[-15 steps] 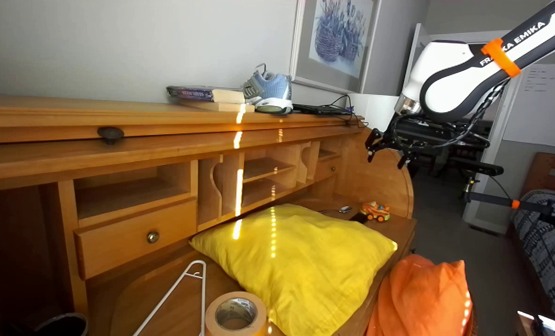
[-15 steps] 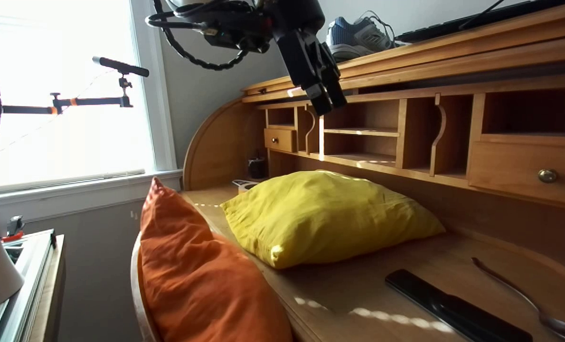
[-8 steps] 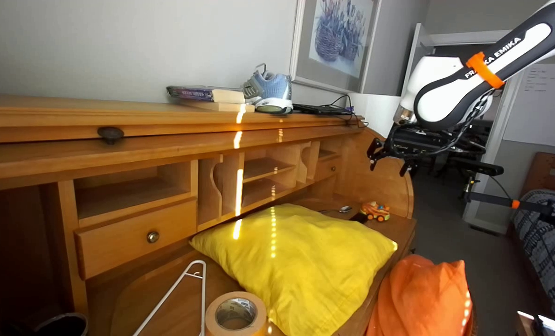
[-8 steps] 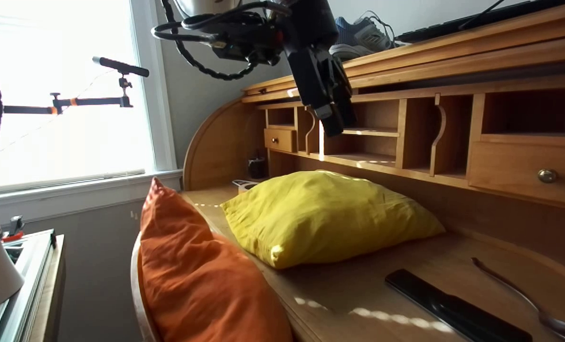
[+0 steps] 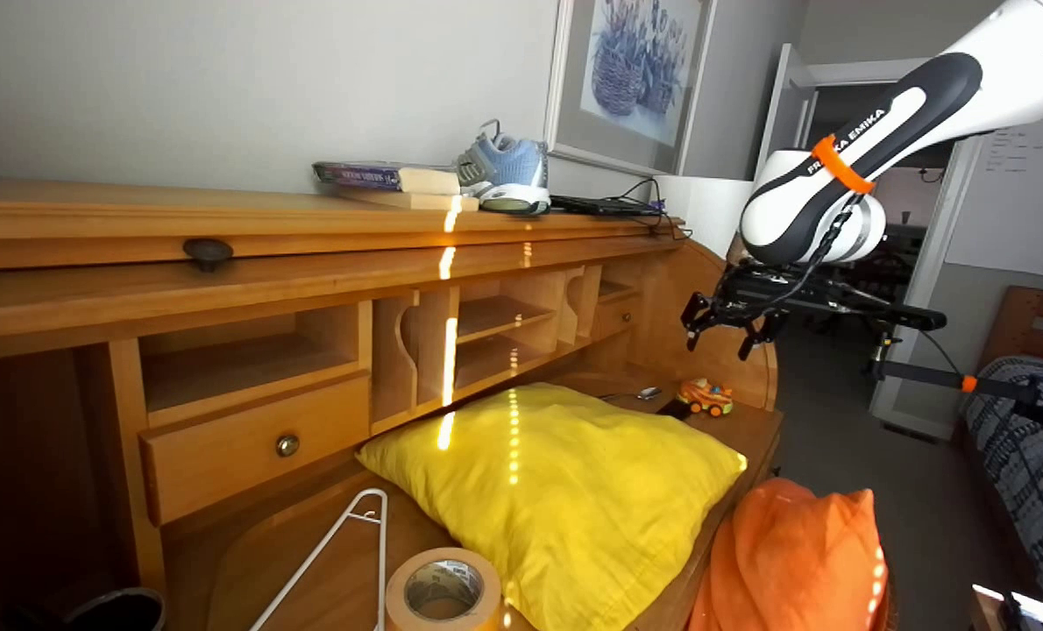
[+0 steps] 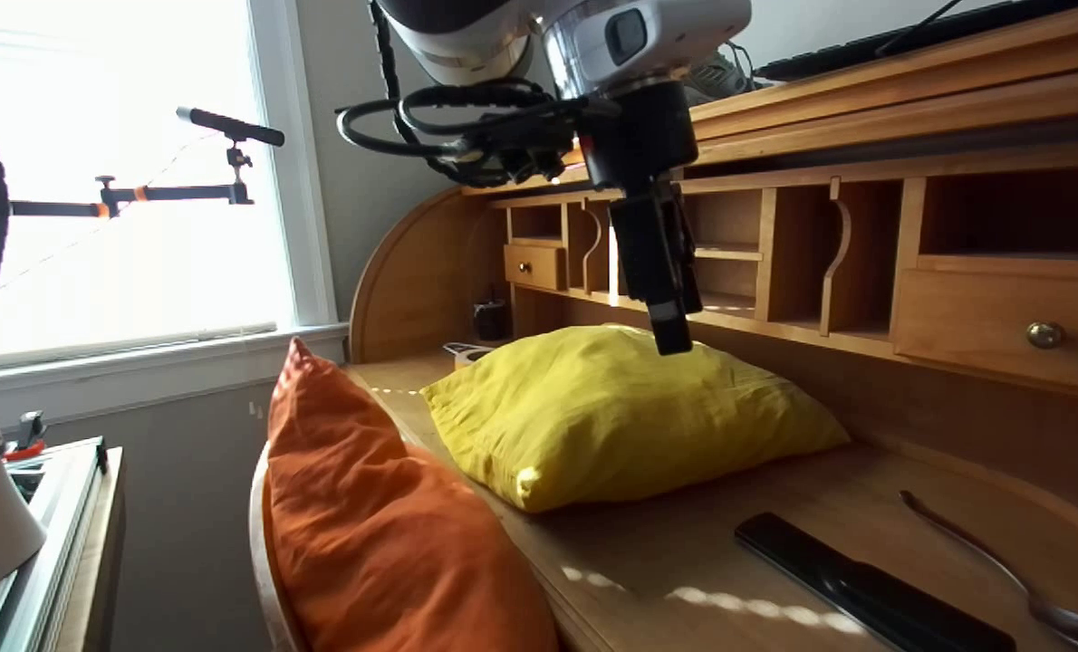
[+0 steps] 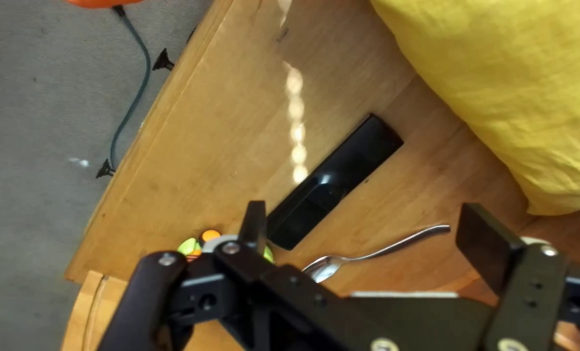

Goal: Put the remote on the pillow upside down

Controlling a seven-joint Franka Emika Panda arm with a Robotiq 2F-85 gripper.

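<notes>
Black remote (image 7: 334, 182) lies on the wooden bench (image 7: 212, 161), just beside a metal spoon (image 7: 380, 251) and apart from the yellow pillow (image 7: 514, 83); above the bench, the fingers (image 7: 490, 248) stand wide apart; a toy car (image 5: 705, 397) sits near the remote.

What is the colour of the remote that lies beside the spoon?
The remote is black; it shows best in the wrist view.

Yellow pillow (image 7: 524, 92) in all views
</notes>
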